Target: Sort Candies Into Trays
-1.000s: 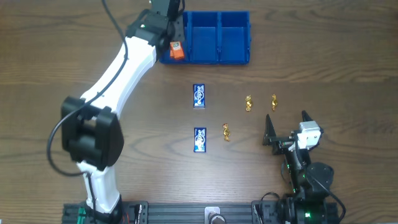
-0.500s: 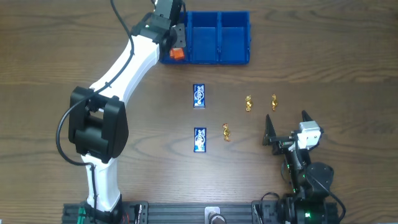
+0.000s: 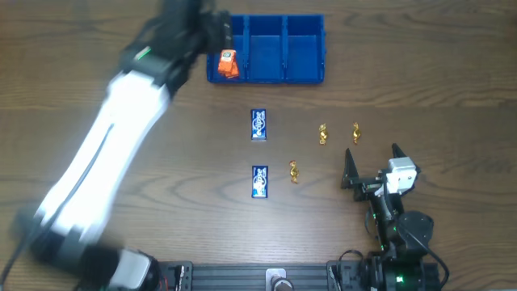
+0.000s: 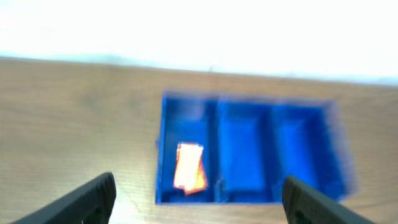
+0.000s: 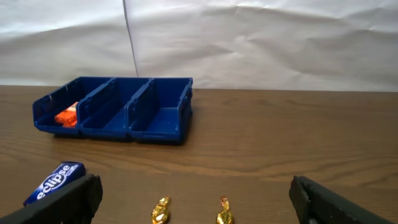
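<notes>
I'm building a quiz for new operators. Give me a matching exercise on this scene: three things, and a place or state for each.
Things:
1. orange candy
2. gold-wrapped candies
3. right gripper

Places or states:
A. open, holding nothing
B. in an end compartment of the blue tray
C. loose on the table, beside the blue packets

Pairs: 1-B, 2-C, 3-A

Brand lettering on blue packet [image 5: 53,182]
</notes>
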Controlling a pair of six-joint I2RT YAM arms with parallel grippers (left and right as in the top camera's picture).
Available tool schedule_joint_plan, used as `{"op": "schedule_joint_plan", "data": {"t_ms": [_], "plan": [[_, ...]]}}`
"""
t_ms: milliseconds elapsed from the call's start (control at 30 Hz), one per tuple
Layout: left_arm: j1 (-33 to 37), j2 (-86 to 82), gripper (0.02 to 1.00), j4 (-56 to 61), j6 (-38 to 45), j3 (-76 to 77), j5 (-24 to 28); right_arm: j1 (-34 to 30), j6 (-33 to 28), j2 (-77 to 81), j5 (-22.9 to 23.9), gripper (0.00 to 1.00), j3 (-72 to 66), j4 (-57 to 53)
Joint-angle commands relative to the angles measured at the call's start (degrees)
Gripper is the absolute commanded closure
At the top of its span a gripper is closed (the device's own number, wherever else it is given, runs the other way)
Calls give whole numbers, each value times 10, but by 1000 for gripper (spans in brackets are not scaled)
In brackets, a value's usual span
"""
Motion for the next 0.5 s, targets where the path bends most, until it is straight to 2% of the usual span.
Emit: {"op": "schedule_joint_plan", "data": {"t_ms": [33,200,500], "plan": [[18,-257,84,129,73,-202,-10,4,-7,-4,3,3,0,-5],[79,-492,29,262,126,-448,67,4,-7,-4,3,1,0,-5],[169,-792,23,293,161,-745,137,4,-7,-4,3,3,0,-5]]}}
